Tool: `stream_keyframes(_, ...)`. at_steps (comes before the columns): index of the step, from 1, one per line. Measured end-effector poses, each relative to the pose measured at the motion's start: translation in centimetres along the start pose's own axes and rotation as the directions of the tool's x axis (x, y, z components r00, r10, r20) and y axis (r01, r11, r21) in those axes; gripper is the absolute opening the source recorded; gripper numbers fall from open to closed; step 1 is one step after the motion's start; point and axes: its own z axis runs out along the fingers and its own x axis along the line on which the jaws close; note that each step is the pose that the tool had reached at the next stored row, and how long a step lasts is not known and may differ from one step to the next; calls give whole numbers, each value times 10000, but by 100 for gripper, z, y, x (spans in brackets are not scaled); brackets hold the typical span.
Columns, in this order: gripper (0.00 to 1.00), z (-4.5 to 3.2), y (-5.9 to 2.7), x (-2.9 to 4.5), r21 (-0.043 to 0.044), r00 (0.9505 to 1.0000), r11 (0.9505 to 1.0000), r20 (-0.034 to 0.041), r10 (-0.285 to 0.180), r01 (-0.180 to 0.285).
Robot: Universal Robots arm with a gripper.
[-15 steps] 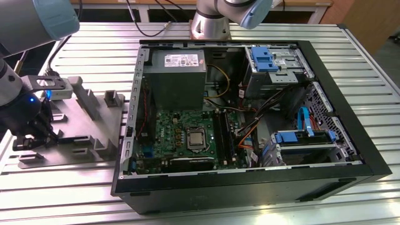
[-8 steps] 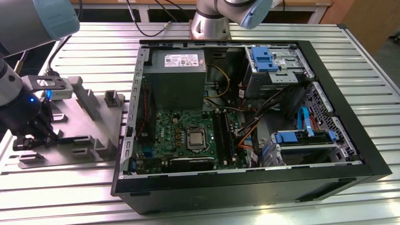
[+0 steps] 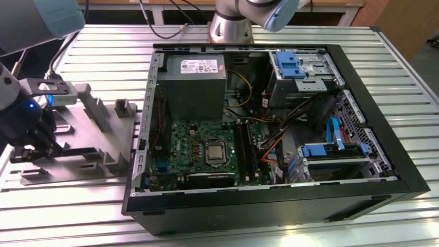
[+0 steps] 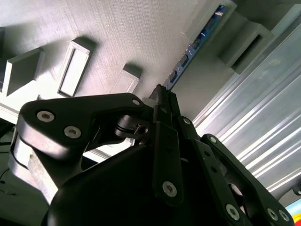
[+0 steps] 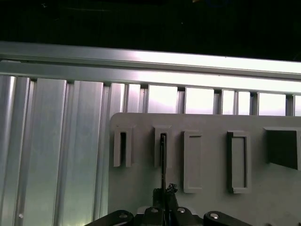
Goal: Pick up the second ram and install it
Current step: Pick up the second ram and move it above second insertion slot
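Second ram (image 3: 77,152) lies on edge, its far end in a slot of the grey fixture (image 3: 103,128). In the exterior view it is on the slatted bench (image 3: 103,51), at nine o'clock from the open computer case (image 3: 274,206). The tool (image 4: 162,94) is closed, pinching the stick's near end.

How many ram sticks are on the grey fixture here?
1. The ram stands on edge in a slot of the fixture, the fingers shut on its near end. Others may be hidden from view.
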Motion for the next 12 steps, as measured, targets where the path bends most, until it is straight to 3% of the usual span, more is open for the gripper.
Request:
stream_keyframes(7,13,-83,3,-3,2,10000,10000,18,-1,1)
stream_keyframes(12,13,-192,7,-6,1,10000,10000,20,-1,1)
